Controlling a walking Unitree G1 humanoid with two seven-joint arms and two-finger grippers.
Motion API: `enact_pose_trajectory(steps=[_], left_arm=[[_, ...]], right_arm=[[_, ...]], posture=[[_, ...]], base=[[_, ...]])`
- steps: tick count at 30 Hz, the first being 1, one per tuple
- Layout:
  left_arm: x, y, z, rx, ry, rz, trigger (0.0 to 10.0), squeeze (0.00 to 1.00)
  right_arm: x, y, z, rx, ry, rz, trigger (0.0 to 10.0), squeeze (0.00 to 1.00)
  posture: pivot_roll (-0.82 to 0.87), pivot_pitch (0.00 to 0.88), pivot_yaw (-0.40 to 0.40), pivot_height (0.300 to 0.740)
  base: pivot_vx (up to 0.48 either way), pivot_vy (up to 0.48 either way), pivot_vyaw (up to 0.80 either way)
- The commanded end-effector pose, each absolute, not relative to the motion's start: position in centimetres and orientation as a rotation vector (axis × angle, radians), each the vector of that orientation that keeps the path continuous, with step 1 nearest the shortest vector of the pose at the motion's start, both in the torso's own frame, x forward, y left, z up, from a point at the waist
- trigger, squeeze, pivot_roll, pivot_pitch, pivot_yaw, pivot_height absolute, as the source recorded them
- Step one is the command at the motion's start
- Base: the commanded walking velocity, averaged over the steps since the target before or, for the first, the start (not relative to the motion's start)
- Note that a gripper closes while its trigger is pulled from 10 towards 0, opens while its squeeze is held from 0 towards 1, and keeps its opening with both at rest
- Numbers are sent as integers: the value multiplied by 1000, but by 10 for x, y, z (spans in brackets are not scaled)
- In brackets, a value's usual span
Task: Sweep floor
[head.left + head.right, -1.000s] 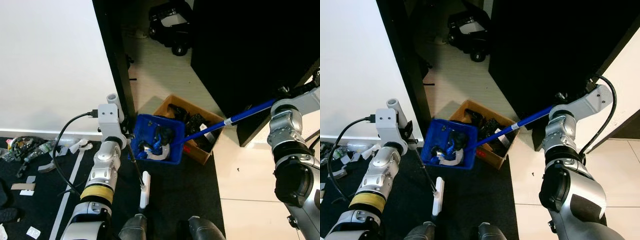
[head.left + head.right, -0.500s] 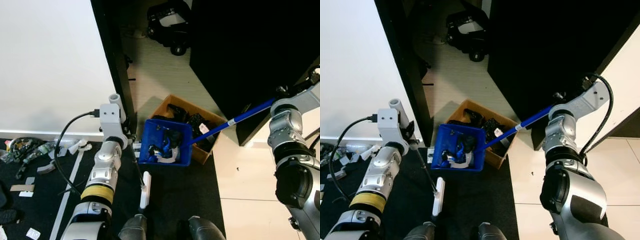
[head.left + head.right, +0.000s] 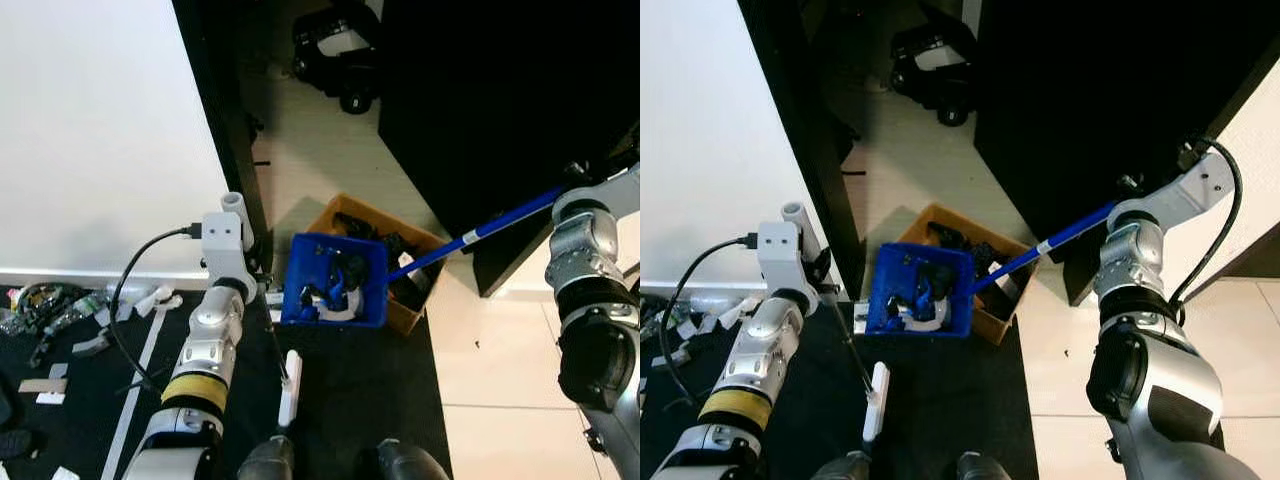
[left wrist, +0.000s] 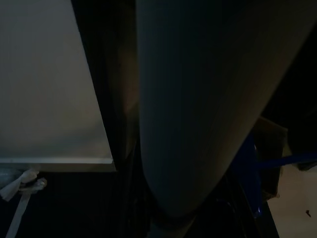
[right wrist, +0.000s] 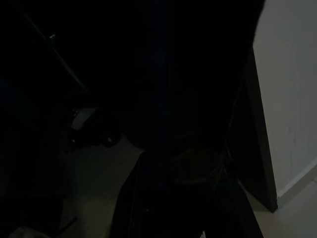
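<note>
I am holding the blue dustpan [image 3: 335, 282] upright in front of the cardboard box [image 3: 412, 290], its long blue handle [image 3: 480, 233] running up and rightward toward my right end effector (hidden past the wrist; grip I cannot tell). The left end effector is likewise unreadable; it seems to be holding the small brush [image 3: 289, 388], whose head rests on the black mat [image 3: 350, 400], with open tile to the right.

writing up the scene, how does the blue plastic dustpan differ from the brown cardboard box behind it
The blue plastic dustpan sits on a long blue handle running up toward the right arm; the brown cardboard box has no handle and rests on the floor. The dustpan holds blue, black and white scraps, the box mostly black items. The dustpan lies in front, covering part of the box. Both are open-topped containers holding debris, side by side at the edge of the black mat.
</note>
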State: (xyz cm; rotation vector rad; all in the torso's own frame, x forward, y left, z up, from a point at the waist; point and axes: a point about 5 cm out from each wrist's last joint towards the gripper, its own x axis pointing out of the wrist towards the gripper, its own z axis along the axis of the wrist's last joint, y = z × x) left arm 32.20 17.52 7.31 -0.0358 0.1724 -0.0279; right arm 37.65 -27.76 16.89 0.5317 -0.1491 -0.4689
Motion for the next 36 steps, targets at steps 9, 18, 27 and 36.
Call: enact_pose_trajectory(steps=[9,18,27,36], left_arm=[[321,170,74,-46,168,-52,10000,0],[320,170,74,-48,165,-53,10000,0],[321,170,74,-49,165,-55,10000,0],[322,170,75,-50,163,-56,10000,0]], right_arm=[[380,-285,197,551,-262,-460,10000,0],[381,-284,199,547,-266,-454,10000,0],[381,-284,199,544,-264,-451,10000,0],[381,-285,199,542,-265,-451,10000,0]], posture=[[-5,59,-32,740],[-3,59,-33,740],[-4,57,-32,740],[-5,53,-32,740]], base=[[360,0,0],[361,0,0],[358,0,0],[351,0,0]])
